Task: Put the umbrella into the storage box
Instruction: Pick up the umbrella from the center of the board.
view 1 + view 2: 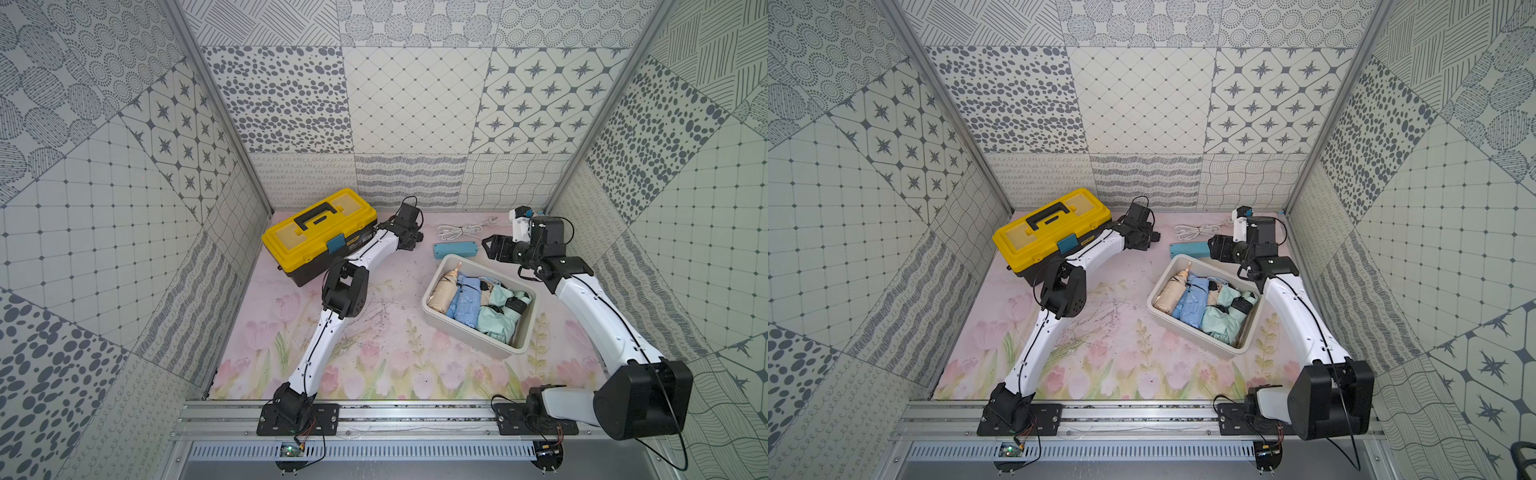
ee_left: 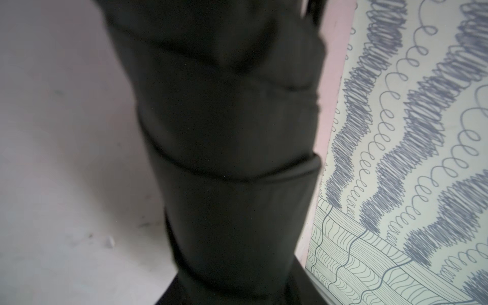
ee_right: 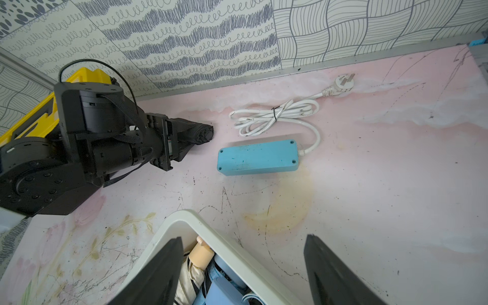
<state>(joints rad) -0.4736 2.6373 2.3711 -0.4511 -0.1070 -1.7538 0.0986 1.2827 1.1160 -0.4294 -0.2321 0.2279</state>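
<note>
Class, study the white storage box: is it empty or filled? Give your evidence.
Filled, nearly. The storage box holds a beige umbrella, a blue umbrella and a mint-green umbrella, folded, side by side.

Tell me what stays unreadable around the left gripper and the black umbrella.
- Left wrist view: black umbrella fills the middle of the picture, blurred; only the fingertips show.
- Right wrist view: left gripper covers all but the umbrella's end; jaw contact unclear.
- Both top views: that spot is too small and dark.
- Right wrist view: storage box cut off by the edge.
</note>
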